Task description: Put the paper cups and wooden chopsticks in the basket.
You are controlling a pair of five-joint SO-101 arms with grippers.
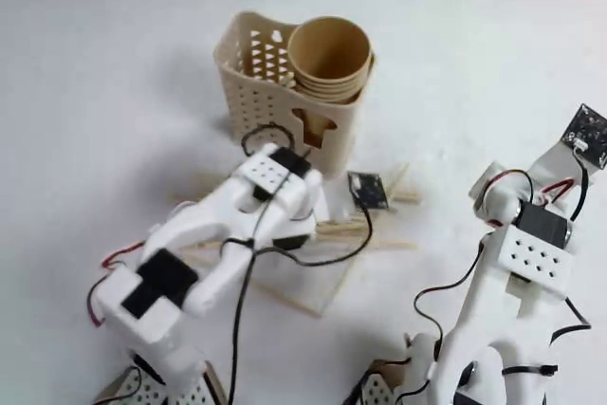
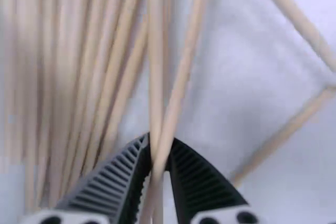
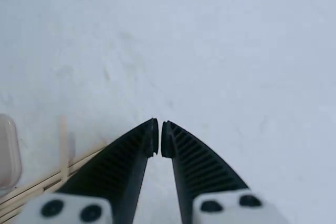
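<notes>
Left fingers (image 2: 113, 187) pinched on crossed wooden chopsticks (image 2: 176, 93), ready for lifting | right fingers (image 3: 126, 171) closed, empty | paper cups (image 1: 328, 49) already in basket (image 1: 251, 101)

One basket (image 1: 248, 82), one cup stack (image 1: 332, 90), many chopsticks (image 1: 389, 246).

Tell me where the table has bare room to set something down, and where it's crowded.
Bare table lies left of the basket, beyond the left arm, and between the basket and the right arm, where the right gripper hangs over plain surface. Crowded: the strip before the basket, where scattered chopsticks lie under the left gripper, shut on some.
</notes>
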